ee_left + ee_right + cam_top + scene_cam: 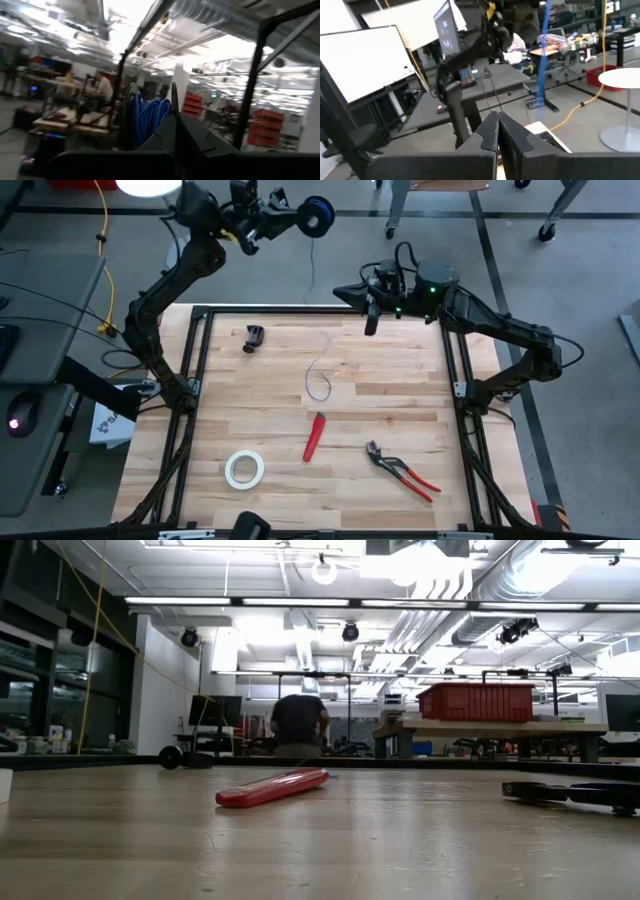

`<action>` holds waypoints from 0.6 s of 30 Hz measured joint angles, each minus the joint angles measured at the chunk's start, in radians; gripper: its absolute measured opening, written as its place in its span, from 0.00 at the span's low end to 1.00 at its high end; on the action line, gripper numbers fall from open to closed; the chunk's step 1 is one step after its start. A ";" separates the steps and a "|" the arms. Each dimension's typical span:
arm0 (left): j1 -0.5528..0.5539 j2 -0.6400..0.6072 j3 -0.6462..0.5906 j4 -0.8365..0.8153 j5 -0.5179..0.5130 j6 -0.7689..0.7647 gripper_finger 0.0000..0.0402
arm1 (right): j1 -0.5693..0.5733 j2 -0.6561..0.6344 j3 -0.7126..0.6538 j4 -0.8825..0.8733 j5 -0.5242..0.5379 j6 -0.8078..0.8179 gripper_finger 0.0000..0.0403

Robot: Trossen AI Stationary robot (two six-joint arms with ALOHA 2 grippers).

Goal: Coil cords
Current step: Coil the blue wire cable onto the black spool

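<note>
Wooden table [380, 380] under both raised arms | left gripper [292, 220] at 11 o'clock — jaws clamped on spool [318, 216] | wire [319, 383] looped mid-table, trailing up — risk: snags, or slips off spool | right gripper [371, 323] at 1 o'clock, closed, empty

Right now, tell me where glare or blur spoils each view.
High view: a white table top blows out at the top edge. Low view: ceiling lights glare, near table soft. Left wrist view: background blurred, lights glare, spool fairly sharp. Right wrist view: only slightly soft.
</note>
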State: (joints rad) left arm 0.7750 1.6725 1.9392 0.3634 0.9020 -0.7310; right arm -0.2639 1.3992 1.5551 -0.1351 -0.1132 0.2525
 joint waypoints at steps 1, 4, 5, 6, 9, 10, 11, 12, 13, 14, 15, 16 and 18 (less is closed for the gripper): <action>0.005 -0.005 0.000 -0.020 -0.001 0.017 0.00 | 0.000 0.001 0.000 -0.005 0.003 -0.006 0.00; 0.013 -0.022 0.001 -0.022 -0.001 0.036 0.00 | -0.006 0.001 0.000 -0.009 0.035 -0.026 0.00; 0.012 -0.025 0.001 -0.020 0.002 0.037 0.00 | -0.006 0.000 0.000 -0.007 0.063 -0.031 0.00; 0.009 -0.026 0.001 -0.020 0.005 0.037 0.00 | -0.008 0.000 0.000 -0.006 0.090 -0.037 0.00; -0.006 -0.022 0.000 -0.026 0.005 0.029 0.00 | -0.023 0.005 0.000 -0.006 0.122 -0.069 0.01; -0.012 -0.021 0.000 -0.026 0.005 0.029 0.00 | -0.027 0.008 0.000 -0.001 0.121 -0.074 0.02; -0.017 -0.021 0.000 -0.026 0.002 0.029 0.00 | -0.031 0.011 0.000 0.005 0.118 -0.077 0.04; -0.022 -0.022 0.000 -0.023 -0.002 0.029 0.00 | -0.034 0.016 0.000 0.014 0.113 -0.077 0.07; -0.026 -0.024 0.000 -0.020 -0.007 0.029 0.00 | -0.038 0.021 0.000 0.026 0.112 -0.078 0.10; -0.031 -0.024 0.000 -0.020 -0.011 0.029 0.00 | -0.037 0.027 0.000 0.041 0.111 -0.078 0.13; -0.037 -0.024 0.000 -0.020 -0.016 0.030 0.00 | -0.037 0.035 0.001 0.062 0.109 -0.082 0.18; -0.044 -0.024 0.000 -0.021 -0.022 0.036 0.00 | -0.037 0.044 0.001 0.084 0.110 -0.094 0.22; -0.061 -0.022 0.000 -0.024 -0.032 0.050 0.00 | -0.036 0.066 0.001 0.148 0.122 -0.118 0.31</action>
State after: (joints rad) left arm 0.7145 1.6501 1.9396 0.3394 0.8702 -0.6813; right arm -0.2996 1.4655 1.5558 0.0130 0.0089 0.1348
